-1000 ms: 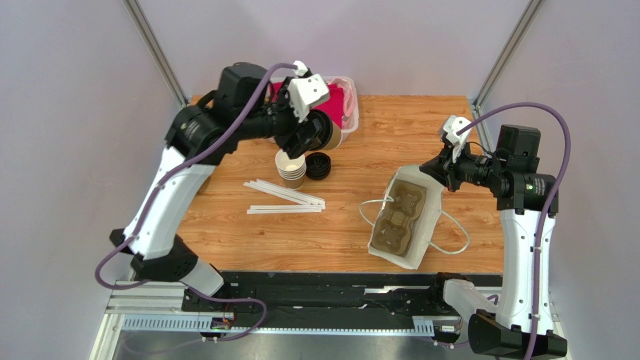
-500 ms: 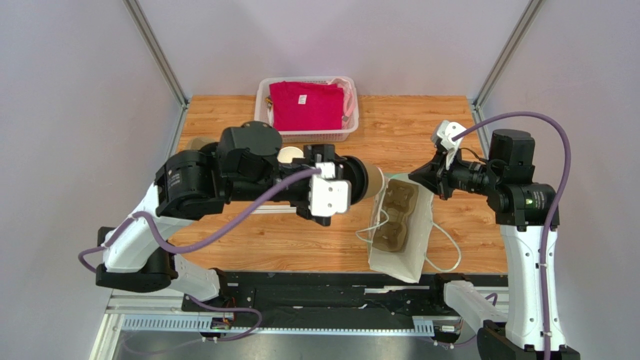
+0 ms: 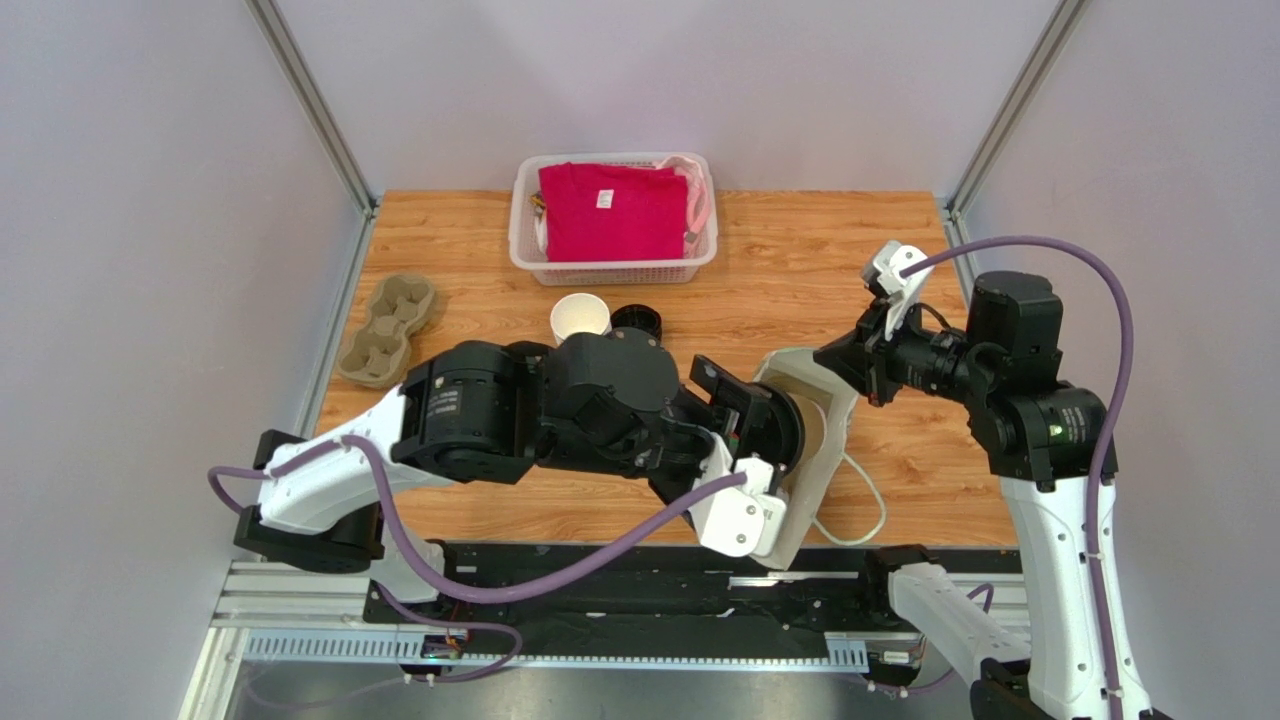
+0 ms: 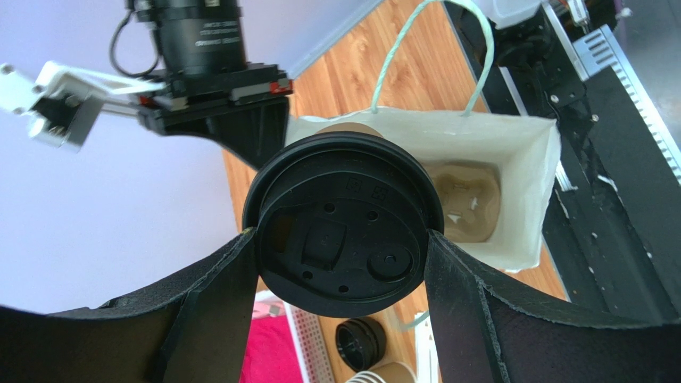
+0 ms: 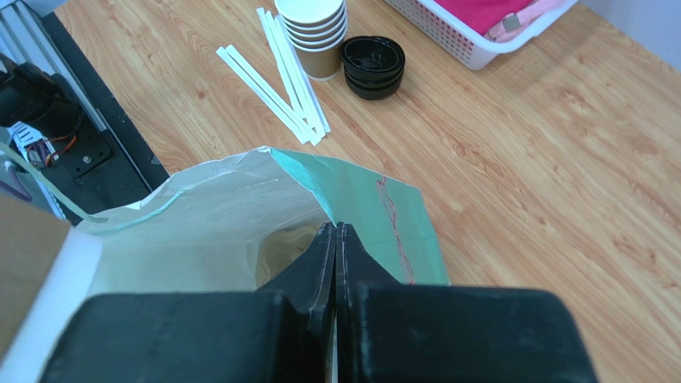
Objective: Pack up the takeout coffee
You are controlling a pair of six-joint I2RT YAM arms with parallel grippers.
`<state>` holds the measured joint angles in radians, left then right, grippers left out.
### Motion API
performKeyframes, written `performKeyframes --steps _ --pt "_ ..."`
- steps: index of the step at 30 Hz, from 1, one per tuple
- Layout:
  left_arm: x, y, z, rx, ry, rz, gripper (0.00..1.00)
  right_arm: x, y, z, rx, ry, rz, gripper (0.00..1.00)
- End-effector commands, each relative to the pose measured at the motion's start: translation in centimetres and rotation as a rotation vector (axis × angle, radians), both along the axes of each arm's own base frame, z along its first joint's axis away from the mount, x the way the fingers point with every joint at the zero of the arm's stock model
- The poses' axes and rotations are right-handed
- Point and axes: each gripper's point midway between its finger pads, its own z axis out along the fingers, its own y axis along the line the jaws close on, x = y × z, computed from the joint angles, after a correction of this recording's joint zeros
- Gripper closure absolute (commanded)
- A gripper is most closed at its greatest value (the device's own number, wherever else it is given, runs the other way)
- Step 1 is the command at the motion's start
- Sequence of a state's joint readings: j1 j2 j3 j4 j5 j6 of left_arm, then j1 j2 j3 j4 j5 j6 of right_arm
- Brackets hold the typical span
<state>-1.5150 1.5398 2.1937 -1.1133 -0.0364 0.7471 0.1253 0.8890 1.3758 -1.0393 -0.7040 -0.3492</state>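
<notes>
My left gripper is shut on the takeout coffee, its pads on either side of the black lid; a strip of the tan cup wall shows behind the lid. The cup lies tilted with its base pointing into the open mouth of the white paper bag, where a brown cup carrier sits. In the top view the left gripper is at the bag's left side. My right gripper is shut on the bag's rim and holds it up; it also shows in the top view.
A stack of paper cups, a pile of black lids and white straws lie left of the bag. A white basket with a pink cloth stands at the back. A spare cardboard carrier lies at the left edge.
My left arm has swung from beside the basket across to the bag, carrying the lidded cup to the bag's mouth. The right gripper has kept its hold on the bag's rim.
</notes>
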Motion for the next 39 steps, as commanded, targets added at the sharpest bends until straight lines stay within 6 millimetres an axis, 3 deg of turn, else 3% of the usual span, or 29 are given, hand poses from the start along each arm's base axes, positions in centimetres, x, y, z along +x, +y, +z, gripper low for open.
performKeyframes --steps 1,4,6,7,9,17,23,28,32,37,39 --pt "-0.3 -0.5 -1.6 0.061 0.008 0.008 0.99 0.9 -0.5 -0.2 0.035 0.036 -0.099 1.00" --pt "-0.4 -0.3 -4.6 0.152 0.043 0.029 1.00 0.9 -1.0 -1.0 0.035 0.063 -0.149 1.00" --pt "-0.4 0.0 -5.2 0.150 0.054 0.033 1.00 1.1 -1.6 -1.9 0.028 0.106 -0.206 1.00" --pt "-0.3 0.0 -6.8 0.188 0.053 0.040 1.00 1.2 -1.8 -2.3 0.025 0.126 -0.223 1.00" --pt "0.3 0.0 -8.3 0.216 0.029 0.067 1.00 1.0 -1.9 -2.6 0.030 0.152 -0.241 1.00" --pt "4.3 -0.8 -10.1 0.217 0.053 0.139 1.00 -1.7 -0.2 -3.2 0.095 0.149 -0.122 1.00" --pt "5.2 -1.8 -13.1 0.258 0.066 0.098 1.00 -3.1 0.9 -3.2 0.152 0.192 -0.065 1.00" --pt "5.4 -1.6 -15.3 0.314 0.124 0.088 1.00 -4.5 0.3 -4.7 0.131 0.206 -0.083 1.00" --pt "5.6 -1.5 -17.5 0.360 0.116 0.086 1.00 -6.3 1.0 -5.1 0.148 0.264 -0.021 1.00" --pt "5.8 -0.9 -20.0 0.401 0.120 0.082 1.00 -7.2 0.4 -5.6 0.074 0.277 0.008 0.88" --pt "5.5 -0.6 -20.0 0.402 0.121 0.064 1.00 -6.1 -0.8 -5.4 -0.003 0.223 -0.036 0.75"
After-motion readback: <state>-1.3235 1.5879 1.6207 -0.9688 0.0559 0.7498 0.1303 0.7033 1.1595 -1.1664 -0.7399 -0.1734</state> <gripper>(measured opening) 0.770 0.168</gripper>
